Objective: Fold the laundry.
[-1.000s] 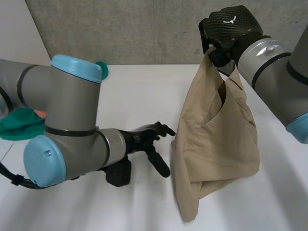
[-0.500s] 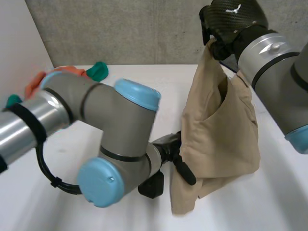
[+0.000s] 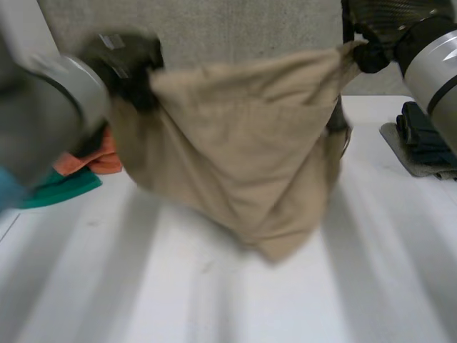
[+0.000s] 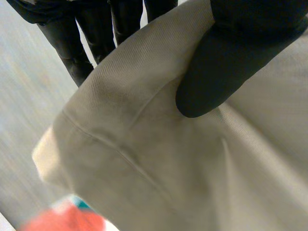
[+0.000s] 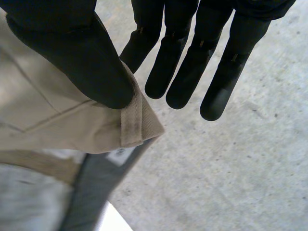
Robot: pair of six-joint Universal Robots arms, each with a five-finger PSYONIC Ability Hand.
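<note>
The left hand (image 3: pixel 125 68), at ten o'clock in the head view, is clamped on one upper corner of the beige garment (image 3: pixel 250 150). The right hand (image 3: pixel 378 28), at two o'clock, is pinched on the opposite corner. The garment is held spread in the air, sagging toward the table (image 3: pixel 178 286) at six o'clock. No fold is judged made yet, so laying out and folding remain. An orange and green pile (image 3: pixel 100 161) is left at nine o'clock.

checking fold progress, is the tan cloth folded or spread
Spread, hanging: left hand and right hand pinch the tan cloth by upper corners.
</note>
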